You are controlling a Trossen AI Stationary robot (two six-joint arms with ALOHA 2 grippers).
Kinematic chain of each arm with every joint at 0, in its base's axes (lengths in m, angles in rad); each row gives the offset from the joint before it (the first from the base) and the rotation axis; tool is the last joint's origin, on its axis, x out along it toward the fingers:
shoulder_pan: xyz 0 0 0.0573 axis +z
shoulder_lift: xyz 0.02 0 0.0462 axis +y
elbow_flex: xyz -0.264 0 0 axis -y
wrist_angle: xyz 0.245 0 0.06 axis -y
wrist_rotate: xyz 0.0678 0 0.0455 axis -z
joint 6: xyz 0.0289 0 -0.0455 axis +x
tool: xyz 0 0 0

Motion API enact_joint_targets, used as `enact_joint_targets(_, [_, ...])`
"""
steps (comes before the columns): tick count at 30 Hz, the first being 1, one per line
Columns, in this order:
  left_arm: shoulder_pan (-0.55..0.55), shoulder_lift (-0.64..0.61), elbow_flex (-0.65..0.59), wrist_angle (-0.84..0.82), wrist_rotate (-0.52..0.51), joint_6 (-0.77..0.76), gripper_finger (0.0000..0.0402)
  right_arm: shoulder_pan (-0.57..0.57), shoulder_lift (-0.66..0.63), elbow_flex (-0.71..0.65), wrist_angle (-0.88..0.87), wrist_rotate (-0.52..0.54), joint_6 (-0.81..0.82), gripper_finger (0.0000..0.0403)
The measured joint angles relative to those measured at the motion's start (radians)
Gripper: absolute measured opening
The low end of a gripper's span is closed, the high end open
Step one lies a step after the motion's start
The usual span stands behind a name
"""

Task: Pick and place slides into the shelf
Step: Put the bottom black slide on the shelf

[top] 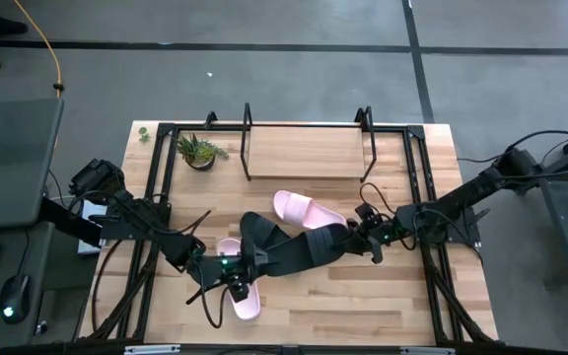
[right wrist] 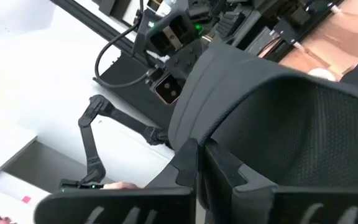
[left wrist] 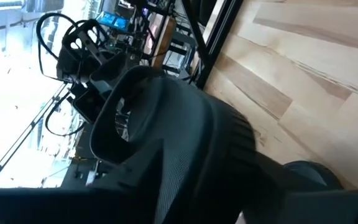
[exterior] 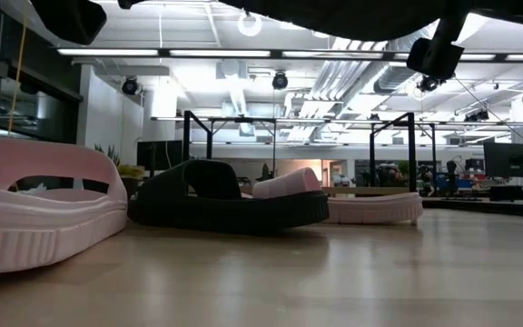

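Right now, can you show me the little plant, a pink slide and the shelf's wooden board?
plant (top: 199,151), high view, on its green leaves.
pink slide (top: 307,210), high view, on its wide strap.
shelf's wooden board (top: 304,152), high view, on bare wood.

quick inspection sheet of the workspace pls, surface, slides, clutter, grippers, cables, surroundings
surface: wooden tabletop, bare around the middle
job's things: black slide lifted between both arms; one pink slide near the shelf; another pink slide under the left arm; shelf board bare
clutter: small potted plant beside the shelf
grippers: left gripper at the black slide's end; right gripper shut on its other end
cables: yellow cable on the floor
surroundings: grey floor, desk with mouse
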Motion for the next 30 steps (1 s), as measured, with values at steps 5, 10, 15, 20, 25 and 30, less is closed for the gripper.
enact_joint_targets(5, [-0.001,0.0,0.0,0.0,0.005,0.001,0.0043,-0.001,0.0,0.0,0.0,-0.001,-0.019,0.0])
enact_joint_targets(10, [-0.001,0.0,0.0,0.001,-0.003,-0.016,0.0041,-0.001,0.0,0.0,0.0,-0.034,-0.078,0.0])
enact_joint_targets(15, [-0.002,0.0,0.0,0.0,-0.044,-0.015,0.0058,-0.002,-0.003,0.0,0.0,-0.033,-0.132,0.0])
enact_joint_targets(20, [-0.002,0.0,0.0,-0.002,-0.059,-0.016,0.0042,-0.028,-0.004,0.0,-0.002,-0.047,-0.157,0.0])
enact_joint_targets(25, [-0.001,0.0,0.0,-0.006,-0.066,-0.014,0.0042,-0.046,-0.004,0.001,-0.052,-0.079,-0.289,0.0])
enact_joint_targets(30, [-0.001,0.0,0.0,-0.006,-0.069,-0.015,0.0042,-0.046,-0.005,0.002,-0.095,-0.042,-0.448,0.0])
